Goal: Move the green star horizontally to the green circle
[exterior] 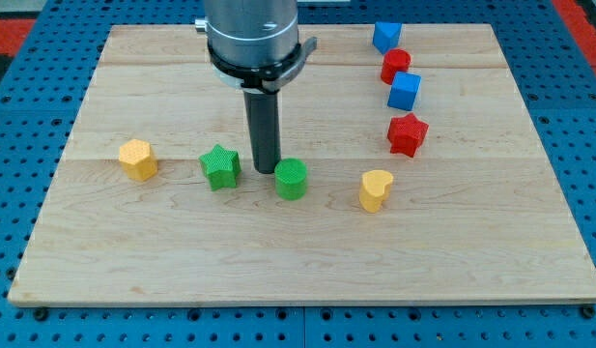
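Note:
The green star [220,166] lies left of centre on the wooden board [133,261]. The green circle [291,179] lies a short way to its right, slightly lower in the view. My tip [266,171] stands between them, just up and left of the green circle and right of the green star. It seems close to the circle's upper left edge; I cannot tell if it touches.
A yellow hexagon [138,159] lies at the left. A yellow heart [375,189] lies right of the green circle. At the upper right stand a blue block [386,37], a red block [395,66], a blue cube [405,91] and a red star [407,134].

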Available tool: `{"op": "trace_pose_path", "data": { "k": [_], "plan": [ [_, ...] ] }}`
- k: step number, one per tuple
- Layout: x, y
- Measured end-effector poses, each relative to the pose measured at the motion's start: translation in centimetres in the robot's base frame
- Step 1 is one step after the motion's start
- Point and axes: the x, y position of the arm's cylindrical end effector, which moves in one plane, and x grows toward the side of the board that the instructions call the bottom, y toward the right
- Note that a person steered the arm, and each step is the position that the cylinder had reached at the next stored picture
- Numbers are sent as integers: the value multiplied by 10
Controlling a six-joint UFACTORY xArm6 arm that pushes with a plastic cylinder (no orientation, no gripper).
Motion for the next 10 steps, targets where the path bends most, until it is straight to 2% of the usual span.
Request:
{"op": "trace_pose_path", "data": {
  "k": [2,3,4,5,6,7,8,9,10],
  "plan": [
    [-29,-40],
    [-3,-66],
    [0,-67],
    [-42,-67],
    [-10,-62],
    [45,-51],
    [82,-50],
    [103,-55],
    [93,-88]
  ]
}}
